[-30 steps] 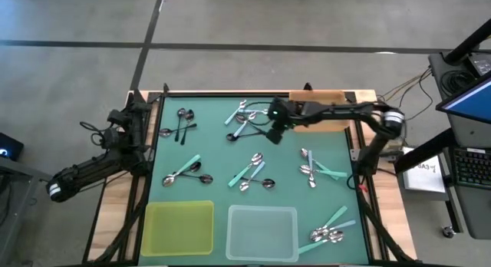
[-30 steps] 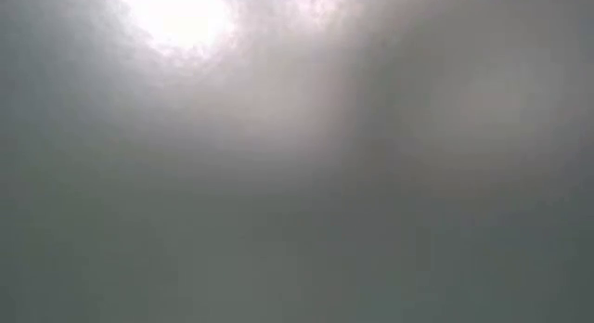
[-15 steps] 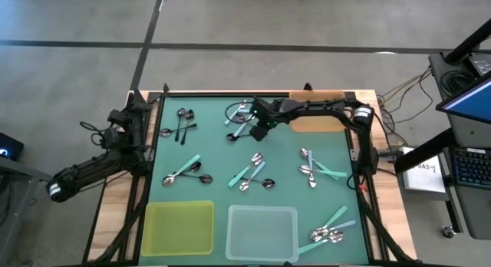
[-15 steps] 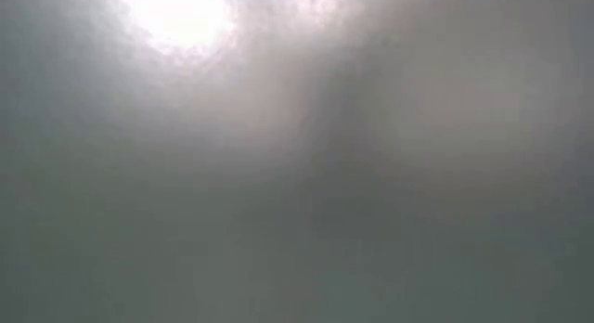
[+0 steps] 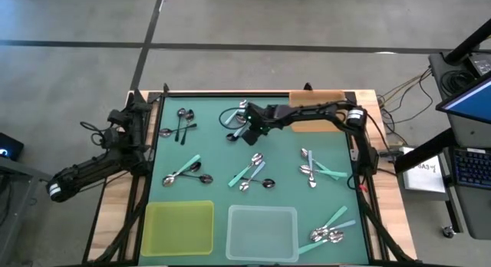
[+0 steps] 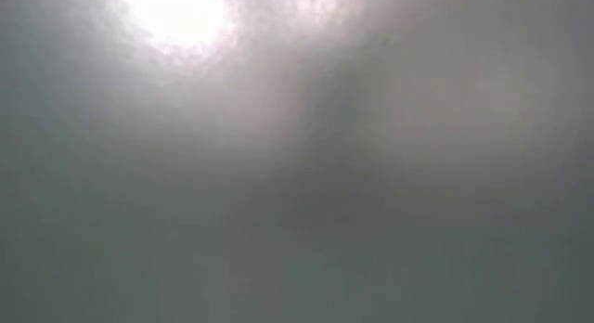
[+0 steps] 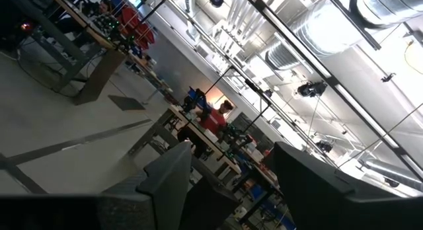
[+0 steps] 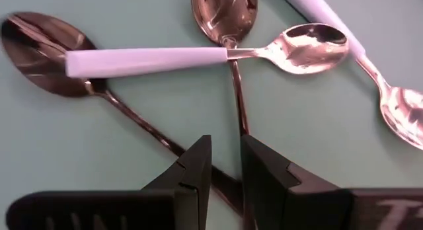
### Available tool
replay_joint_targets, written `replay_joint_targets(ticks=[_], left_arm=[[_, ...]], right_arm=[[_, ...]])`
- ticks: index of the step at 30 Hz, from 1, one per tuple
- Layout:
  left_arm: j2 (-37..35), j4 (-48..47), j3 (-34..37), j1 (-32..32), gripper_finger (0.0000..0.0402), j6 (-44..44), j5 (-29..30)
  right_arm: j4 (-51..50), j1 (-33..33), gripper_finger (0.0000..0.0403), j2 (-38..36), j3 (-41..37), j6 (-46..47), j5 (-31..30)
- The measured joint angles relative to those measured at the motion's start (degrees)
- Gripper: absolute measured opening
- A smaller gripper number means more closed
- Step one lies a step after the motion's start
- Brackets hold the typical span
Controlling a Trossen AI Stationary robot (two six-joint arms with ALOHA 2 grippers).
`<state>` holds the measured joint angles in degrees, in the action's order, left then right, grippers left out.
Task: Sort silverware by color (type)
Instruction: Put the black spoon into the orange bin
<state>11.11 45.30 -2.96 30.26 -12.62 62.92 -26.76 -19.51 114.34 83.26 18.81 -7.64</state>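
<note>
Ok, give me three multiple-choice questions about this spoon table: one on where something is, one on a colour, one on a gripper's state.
1. Where is the right gripper?
A. Over the far-middle spoon cluster
B. Over the yellow tray
C. Off the mat

2. What colour is the handle of the spoon lying across the others in the right wrist view?
A. Red
B. Light blue
C. Yellow

3. How is the left gripper?
A. Shut on a spoon
B. Open, empty
C. Holding a tray

A: the high view shows it there.
B: the handle is pale blue.
B: fingers apart, nothing between.
</note>
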Motion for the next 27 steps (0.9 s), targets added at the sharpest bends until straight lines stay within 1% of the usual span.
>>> replay_joint_targets(ticks=[3, 12, 15, 19, 20, 23, 27], left_arm=[[-0.01, 0.01, 0.00, 0.00, 0.0201, 0.02, 0.00], [-0.02, 0.02, 0.00, 0.01, 0.0201, 0.02, -0.01], [0.01, -0.01, 0.00, 0.00, 0.0201, 0.02, 0.00], [-0.02, -0.01, 0.00, 0.00, 0.0201, 0.02, -0.02], [-0.02, -0.01, 0.00, 0.00, 0.0201, 0.02, -0.02], [-0.02, -0.01, 0.00, 0.00, 0.0201, 0.02, -0.02], [-0.02, -0.01, 0.00, 0.00, 0.0201, 0.02, -0.02]], right_arm=[[0.62, 0.00, 0.0073, 1.16, 0.00, -1.85, -0.39], [1.08, 0.00, 0.0070, 2.46, 0.17, -3.40, -0.92], [0.75, 0.00, 0.0055, 2.37, 0.15, -3.64, -0.73], [0.29, -0.21, 0.0017, 2.36, 0.13, -3.83, -0.74], [0.28, -0.27, 0.0014, 2.34, 0.11, -3.81, -0.64], [0.24, -0.31, 0.0014, 1.88, 0.04, -3.39, -0.51], [-0.44, -0.28, 0.0025, 0.86, -0.12, -3.40, 0.06]])
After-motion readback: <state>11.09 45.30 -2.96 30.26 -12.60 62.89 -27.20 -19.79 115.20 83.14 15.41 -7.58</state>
